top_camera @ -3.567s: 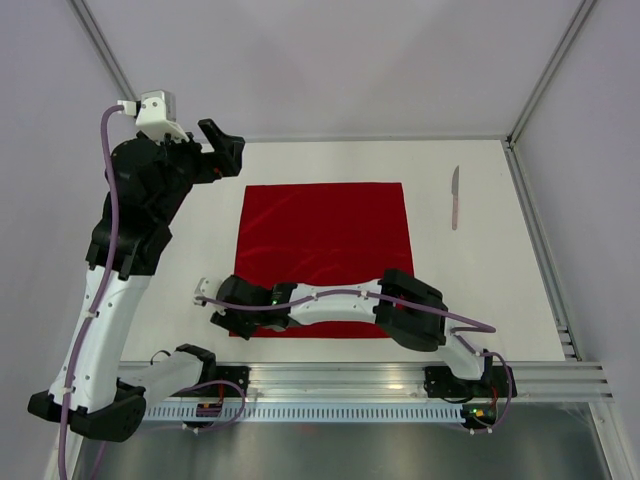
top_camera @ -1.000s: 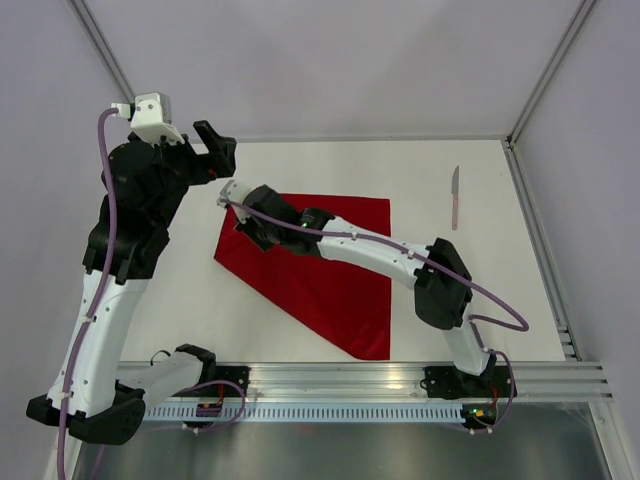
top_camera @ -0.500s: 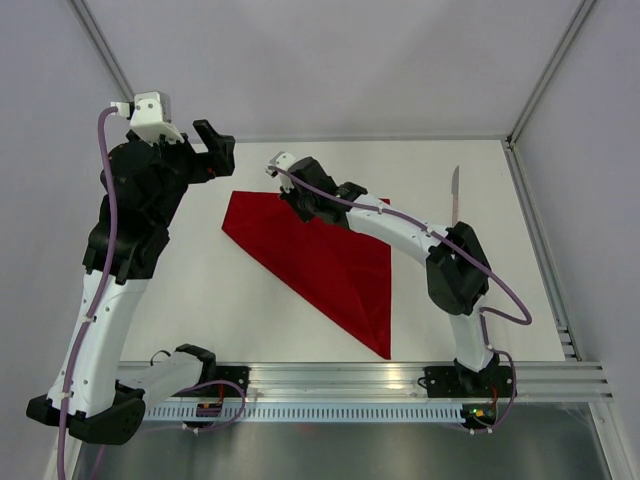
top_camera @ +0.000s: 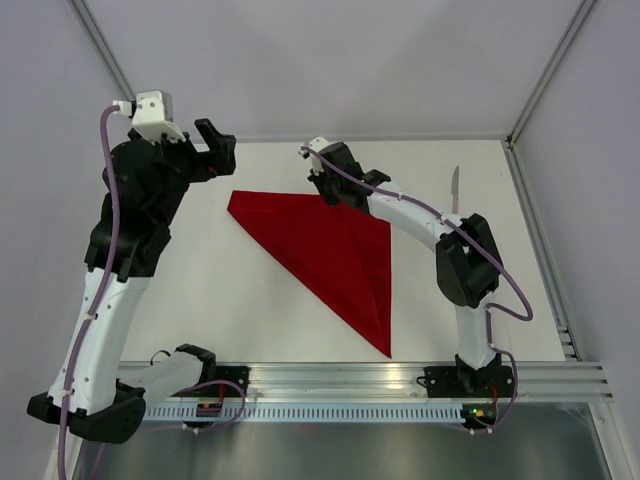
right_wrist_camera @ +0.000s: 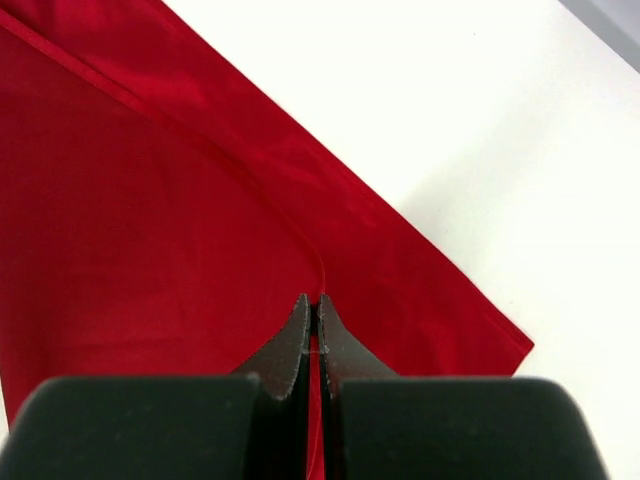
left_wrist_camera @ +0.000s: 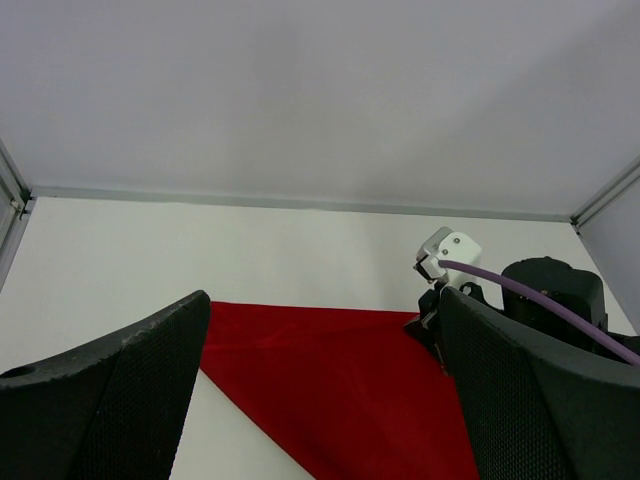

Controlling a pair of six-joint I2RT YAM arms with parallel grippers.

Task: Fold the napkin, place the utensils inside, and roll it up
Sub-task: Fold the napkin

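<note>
The right hand (top_camera: 328, 193) carries the napkin's loose corner over to finish the triangle fold (top_camera: 335, 255) at upper centre of the desk (top_camera: 250, 320); the left hand (top_camera: 222, 150) hangs open, upper left.

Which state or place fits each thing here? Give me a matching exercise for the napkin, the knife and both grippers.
Things:
1. napkin
2. knife
3. left gripper
4. right gripper

States or places:
A. wide open, holding nothing
B. shut on the napkin's corner
C. being folded into a triangle
D. lying alone at the far right

Pairs: 1-C, 2-D, 3-A, 4-B
</note>
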